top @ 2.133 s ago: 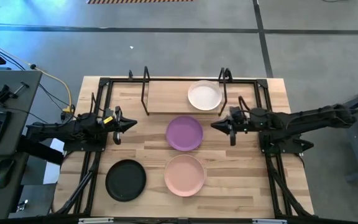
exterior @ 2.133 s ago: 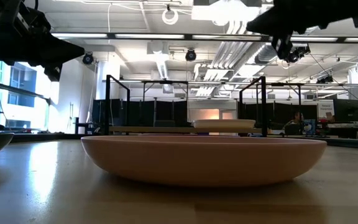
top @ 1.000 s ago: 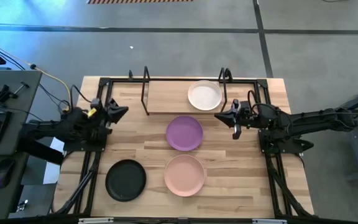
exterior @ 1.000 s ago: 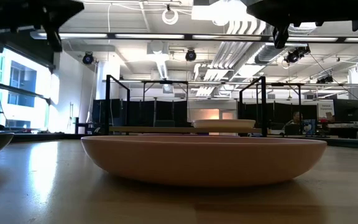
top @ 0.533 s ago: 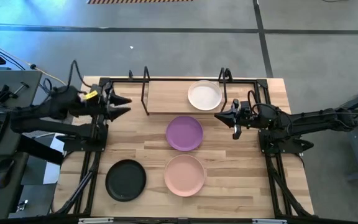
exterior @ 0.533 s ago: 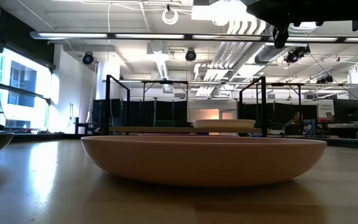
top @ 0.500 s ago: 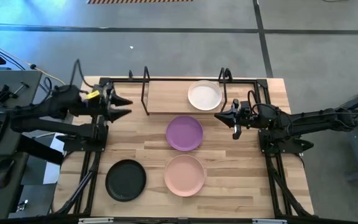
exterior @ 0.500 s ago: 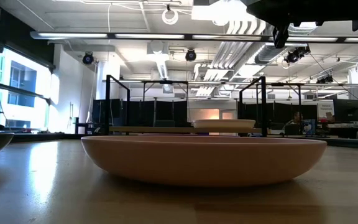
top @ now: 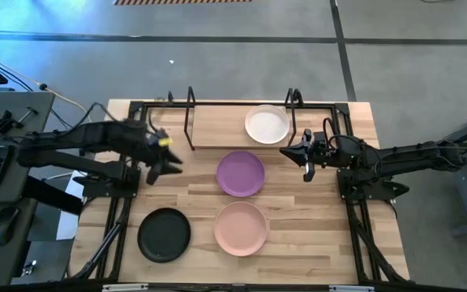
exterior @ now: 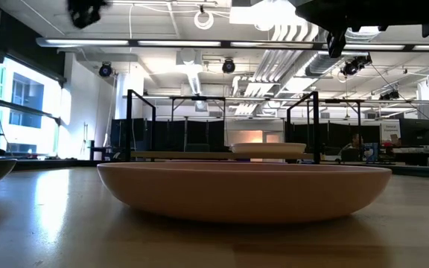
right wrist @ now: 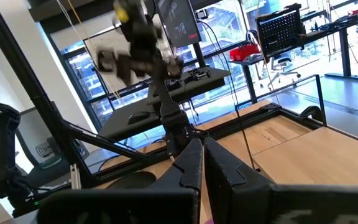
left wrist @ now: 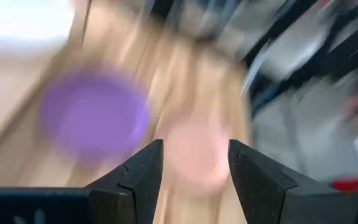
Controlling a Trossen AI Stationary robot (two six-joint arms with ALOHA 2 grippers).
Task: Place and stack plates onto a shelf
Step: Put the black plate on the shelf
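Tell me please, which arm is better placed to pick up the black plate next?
Probably the left. Its end effector, fingers open, hangs over the table's left side, just behind the black plate. The right end effector, fingers shut, waits right of the purple plate, farther away.

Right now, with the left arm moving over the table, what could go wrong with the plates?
The left gripper is open and empty, above bare wood left of the purple plate. If it comes in low it may push that plate instead of gripping the rim.

The white plate sits at the right end of the shelf. The right gripper, shut, waits close beside it; a plate carried there could bump it.
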